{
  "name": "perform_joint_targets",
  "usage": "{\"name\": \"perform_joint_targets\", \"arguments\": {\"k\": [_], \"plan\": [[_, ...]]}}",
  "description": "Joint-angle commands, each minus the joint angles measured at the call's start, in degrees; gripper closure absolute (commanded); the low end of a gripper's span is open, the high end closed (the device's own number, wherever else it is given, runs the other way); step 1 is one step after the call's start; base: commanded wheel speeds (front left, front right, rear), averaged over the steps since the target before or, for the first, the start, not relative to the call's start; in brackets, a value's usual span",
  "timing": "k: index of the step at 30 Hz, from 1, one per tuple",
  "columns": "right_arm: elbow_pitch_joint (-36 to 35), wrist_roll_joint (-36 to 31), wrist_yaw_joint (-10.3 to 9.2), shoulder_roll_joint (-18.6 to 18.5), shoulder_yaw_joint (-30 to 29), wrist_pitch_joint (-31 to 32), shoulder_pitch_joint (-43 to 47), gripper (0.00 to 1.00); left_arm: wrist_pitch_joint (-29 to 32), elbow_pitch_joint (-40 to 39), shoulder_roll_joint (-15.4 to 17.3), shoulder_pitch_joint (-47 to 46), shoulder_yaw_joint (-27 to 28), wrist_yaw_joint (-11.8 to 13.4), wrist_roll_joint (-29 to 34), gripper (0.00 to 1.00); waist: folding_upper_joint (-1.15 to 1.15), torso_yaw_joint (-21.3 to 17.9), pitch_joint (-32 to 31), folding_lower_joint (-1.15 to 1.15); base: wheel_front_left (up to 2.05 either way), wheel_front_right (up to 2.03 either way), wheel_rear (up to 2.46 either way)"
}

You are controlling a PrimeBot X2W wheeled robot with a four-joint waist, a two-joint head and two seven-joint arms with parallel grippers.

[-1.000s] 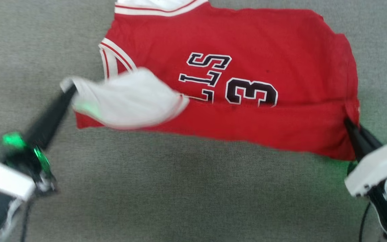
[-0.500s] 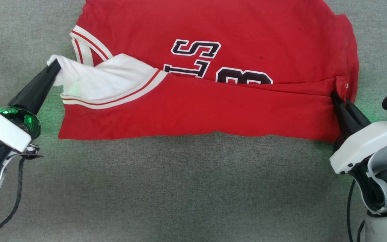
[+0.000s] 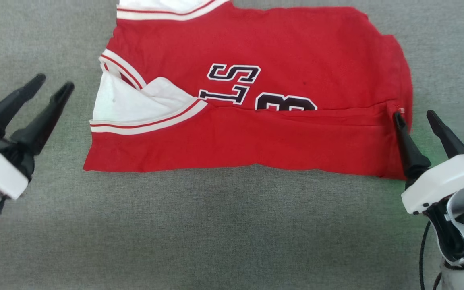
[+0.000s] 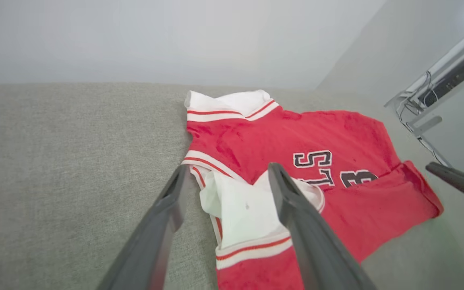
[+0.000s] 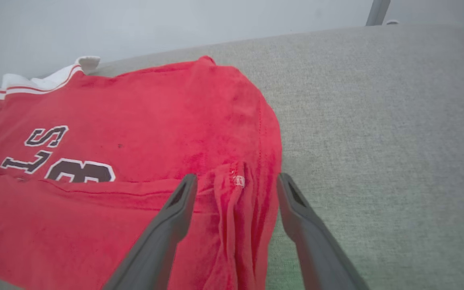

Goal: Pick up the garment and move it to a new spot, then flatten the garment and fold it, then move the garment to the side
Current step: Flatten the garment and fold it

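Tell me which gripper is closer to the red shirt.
Right. The right gripper stands open, straddling the right edge of the shirt. The left gripper is open off its left side, with gray surface between.

The garment point(image 3: 256, 137), red and soft, is lying spread across the upper middle of the head view on the grey cloth surface point(image 3: 216, 225). Its near edge is lying folded up over the body as a long red band, hiding the lower part of the dark, white-edged lettering point(image 3: 256, 86). At its left end a white sleeve point(image 3: 135, 106) with red-and-white striped trim is lying crumpled. Another striped white band is showing at the frame's top edge. The right end is bunching into small wrinkles.
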Motion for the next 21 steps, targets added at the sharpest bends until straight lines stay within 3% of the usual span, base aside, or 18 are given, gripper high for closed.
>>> {"name": "perform_joint_targets", "arguments": {"k": [1,4,9,21], "plan": [[-0.44,0.19,-0.04,0.00,-0.16,-0.32,0.88,0.00,0.97,-0.55,1.94,-0.54,-1.87,0.14,0.83,0.00,0.00,-0.17,-1.08,0.00,0.00,0.00,0.00],[-1.11,0.37,-0.04,-0.01,-0.08,-0.11,1.48,0.00,5.96,-2.47,6.12,0.32,-6.84,0.14,-0.37,0.00,0.00,-0.36,-1.90,0.00,0.00,0.00,0.00],[-1.78,0.69,-0.04,0.00,0.45,0.00,1.69,0.00,13.23,-3.20,8.80,0.38,-11.71,0.14,-3.50,0.00,0.00,-0.90,-1.74,0.00,0.00,0.00,0.00],[-1.40,1.23,-0.04,0.01,1.94,-0.72,0.87,0.00,21.64,3.44,3.44,-4.32,-16.30,0.14,-10.65,0.00,0.00,-3.95,1.38,0.00,0.00,0.00,0.00]]}}
